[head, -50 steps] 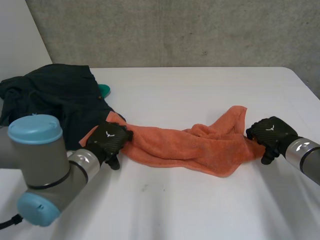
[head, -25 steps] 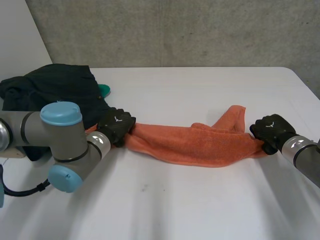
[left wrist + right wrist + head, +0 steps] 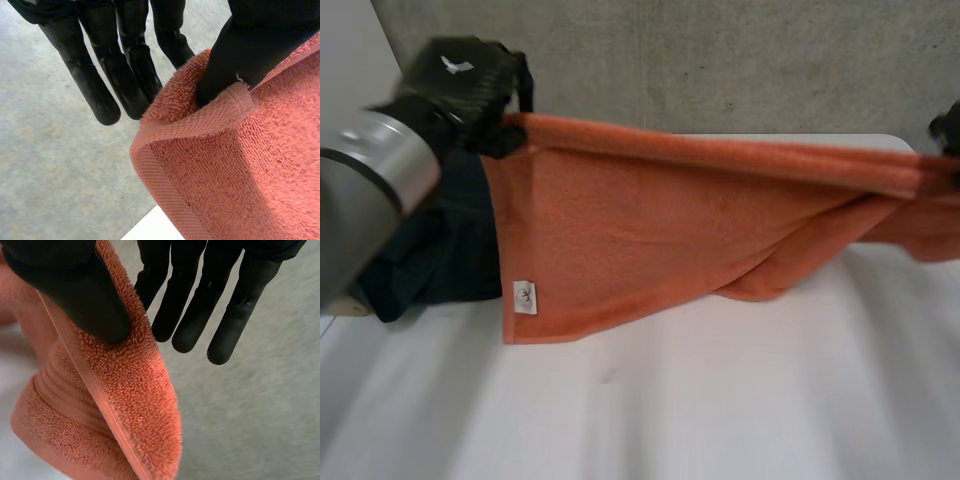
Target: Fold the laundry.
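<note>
In the head view we see the orange towel (image 3: 650, 220) hanging stretched above the white counter (image 3: 720, 420). The left hand (image 3: 460, 85) is at upper left, the right hand (image 3: 950, 128) at the right edge, and dark clothes (image 3: 430, 250) lie at left. The wrist views add the grips: the left thumb pinches a towel corner against straight fingers, the right thumb its edge.

Bright, even light w/ soft shadows

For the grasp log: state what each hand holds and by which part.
Both pinch the orange towel: the left hand a top corner, the right hand the far end of the same top edge.
</note>
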Motion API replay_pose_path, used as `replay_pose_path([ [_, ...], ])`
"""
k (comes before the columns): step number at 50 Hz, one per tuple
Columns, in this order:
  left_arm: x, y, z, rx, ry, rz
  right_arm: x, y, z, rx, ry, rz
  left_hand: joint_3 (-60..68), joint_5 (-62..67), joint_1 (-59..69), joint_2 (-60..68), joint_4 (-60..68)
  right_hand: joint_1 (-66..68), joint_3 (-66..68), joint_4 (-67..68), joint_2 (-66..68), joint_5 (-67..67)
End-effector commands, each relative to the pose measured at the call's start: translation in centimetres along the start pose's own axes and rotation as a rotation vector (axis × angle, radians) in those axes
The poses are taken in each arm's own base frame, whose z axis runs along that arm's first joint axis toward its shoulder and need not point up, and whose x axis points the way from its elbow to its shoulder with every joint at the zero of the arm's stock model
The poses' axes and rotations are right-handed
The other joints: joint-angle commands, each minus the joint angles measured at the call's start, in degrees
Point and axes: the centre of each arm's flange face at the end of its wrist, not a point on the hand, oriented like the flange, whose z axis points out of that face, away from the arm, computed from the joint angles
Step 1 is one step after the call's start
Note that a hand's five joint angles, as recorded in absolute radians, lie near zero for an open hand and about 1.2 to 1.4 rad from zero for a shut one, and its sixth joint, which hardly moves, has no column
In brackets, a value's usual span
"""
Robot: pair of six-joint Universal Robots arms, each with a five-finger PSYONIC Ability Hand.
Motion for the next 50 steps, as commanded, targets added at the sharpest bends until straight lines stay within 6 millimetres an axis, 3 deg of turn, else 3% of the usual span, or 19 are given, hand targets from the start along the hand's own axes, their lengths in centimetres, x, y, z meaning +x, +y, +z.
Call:
replay_pose_path([
  [1, -1.6, -0.8, -1.3, -0.074, -0.023, -0.007, 2.6, -3.2, -4.0, 0.018, 0.001, -0.029, 11.94, 14.46, 14.17, 11.47, 11.40, 17.91, 11.85, 11.35, 13.11, 13.64],
  [5, -1.3, 1.2, -0.6, -0.133, -0.010, -0.015, 1.9, -2.5, -3.7, -0.018, -0.034, -0.043, 11.94, 14.46, 14.17, 11.47, 11.40, 17.91, 11.85, 11.35, 13.11, 13.64],
  [6, -1.0, 2.7, 0.1, -0.175, -0.002, -0.021, 1.6, -2.2, -3.5, -0.029, -0.046, -0.049, 11.94, 14.46, 14.17, 11.47, 11.40, 17.91, 11.85, 11.35, 13.11, 13.64],
  [9, -0.7, 4.9, 1.4, -0.224, 0.013, -0.018, 0.2, -0.7, -1.6, -0.086, -0.095, -0.079, 11.94, 14.46, 14.17, 11.47, 11.40, 17.91, 11.85, 11.35, 13.11, 13.64],
  [10, -0.5, 6.1, 2.5, -0.233, 0.021, -0.003, -0.2, -0.3, -1.1, -0.097, -0.110, -0.085, 11.94, 14.46, 14.17, 11.47, 11.40, 17.91, 11.85, 11.35, 13.11, 13.64],
  [13, -0.4, 7.0, 4.9, -0.182, 0.014, 0.039, -1.1, 1.0, 1.3, -0.127, -0.131, -0.080, 11.94, 14.46, 14.17, 11.47, 11.40, 17.91, 11.85, 11.35, 13.11, 13.64],
  [14, -0.6, 7.1, 6.6, -0.123, -0.009, 0.072, -1.2, 1.2, 2.0, -0.130, -0.124, -0.079, 11.94, 14.46, 14.17, 11.47, 11.40, 17.91, 11.85, 11.35, 13.11, 13.64],
  [16, -0.9, 6.5, 8.3, -0.040, -0.048, 0.097, -0.9, 1.1, 4.3, -0.112, -0.056, -0.068, 11.94, 14.46, 14.17, 11.47, 11.40, 17.91, 11.85, 11.35, 13.11, 13.64],
  [18, -1.5, 4.0, 10.3, 0.125, -0.122, 0.124, -0.2, 0.4, 5.5, -0.084, 0.016, -0.046, 11.94, 14.46, 14.17, 11.47, 11.40, 17.91, 11.85, 11.35, 13.11, 13.64],
  [20, -2.4, 1.8, 11.2, 0.245, -0.191, 0.132, 1.7, -1.8, 6.7, 0.018, 0.175, 0.010, 11.94, 14.46, 14.17, 11.47, 11.40, 17.91, 11.85, 11.35, 13.11, 13.64],
  [21, -3.4, -0.4, 11.7, 0.362, -0.267, 0.135, 2.5, -3.0, 6.9, 0.074, 0.239, 0.039, 11.94, 14.46, 14.17, 11.47, 11.40, 17.91, 11.85, 11.35, 13.11, 13.64],
  [25, -4.2, -4.1, 11.8, 0.568, -0.367, 0.128, 5.0, -6.3, 7.0, 0.303, 0.426, 0.136, 11.94, 14.46, 14.17, 11.47, 11.40, 17.91, 11.85, 11.35, 13.11, 13.64],
  [30, -3.7, -5.9, 10.7, 0.624, -0.363, 0.103, 6.1, -7.9, 5.0, 0.464, 0.501, 0.152, 11.94, 14.46, 14.17, 11.47, 11.40, 17.91, 11.85, 11.35, 13.11, 13.64],
  [33, -3.1, -4.3, 10.0, 0.556, -0.336, 0.092, 5.5, -7.8, 4.2, 0.464, 0.453, 0.139, 11.94, 14.46, 14.17, 11.47, 11.40, 17.91, 11.85, 11.35, 13.11, 13.64],
  [35, -2.9, -3.4, 9.5, 0.523, -0.325, 0.090, 3.9, -6.7, 4.1, 0.420, 0.365, 0.129, 11.94, 14.46, 14.17, 11.47, 11.40, 17.91, 11.85, 11.35, 13.11, 13.64],
  [39, -1.7, -0.1, 8.8, 0.414, -0.279, 0.084, 1.6, -4.5, 4.1, 0.317, 0.229, 0.128, 11.94, 14.46, 14.17, 11.47, 11.40, 17.91, 11.85, 11.35, 13.11, 13.64],
  [40, -1.1, 1.8, 8.4, 0.359, -0.253, 0.081, 0.9, -3.9, 4.2, 0.290, 0.191, 0.129, 11.94, 14.46, 14.17, 11.47, 11.40, 17.91, 11.85, 11.35, 13.11, 13.64],
  [47, 1.6, 9.5, 6.3, 0.125, -0.150, 0.060, -6.6, 3.3, 6.8, 0.036, -0.089, 0.158, 11.94, 14.46, 14.17, 11.47, 11.40, 17.91, 11.85, 11.35, 13.11, 13.64],
  [50, 2.1, 11.5, 5.8, 0.067, -0.131, 0.056, -9.5, 6.3, 7.4, -0.067, -0.175, 0.168, 11.94, 14.46, 14.17, 11.47, 11.40, 17.91, 11.85, 11.35, 13.11, 13.64],
])
